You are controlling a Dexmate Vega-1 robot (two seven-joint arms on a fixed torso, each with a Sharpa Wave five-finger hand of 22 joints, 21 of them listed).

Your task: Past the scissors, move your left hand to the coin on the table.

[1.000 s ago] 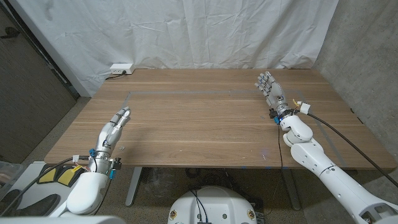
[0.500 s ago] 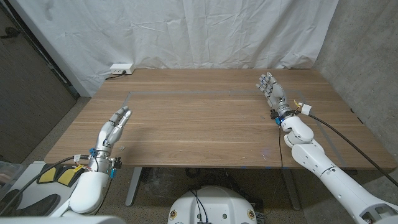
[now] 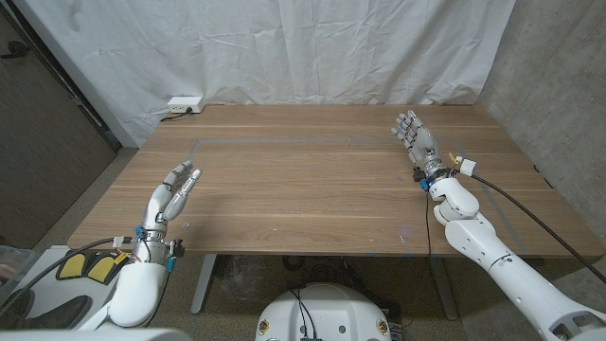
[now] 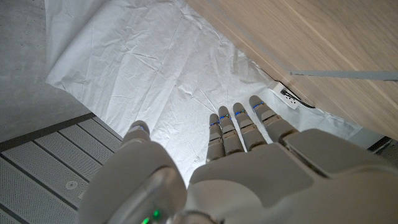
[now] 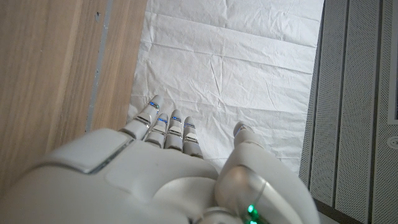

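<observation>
1. The left hand [image 3: 173,192] was at the head view's lower left, above the wooden table [image 3: 312,189], fingers spread, holding nothing.
2. No coin or scissors were visible on the table, so I couldn't tell where the coin was. Best find both first, then reach wide of the scissors.
3. The right hand [image 3: 415,140] at the upper right was spread and empty.
4. The left wrist view added the white power strip [image 4: 292,98] against the white cloth [image 4: 155,68]; the right wrist view showed a grey panelled wall [image 5: 357,93].

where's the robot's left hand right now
In the head view the left hand is over the table's left near part, open and holding nothing, in front of the white power strip at the far left edge.
</observation>
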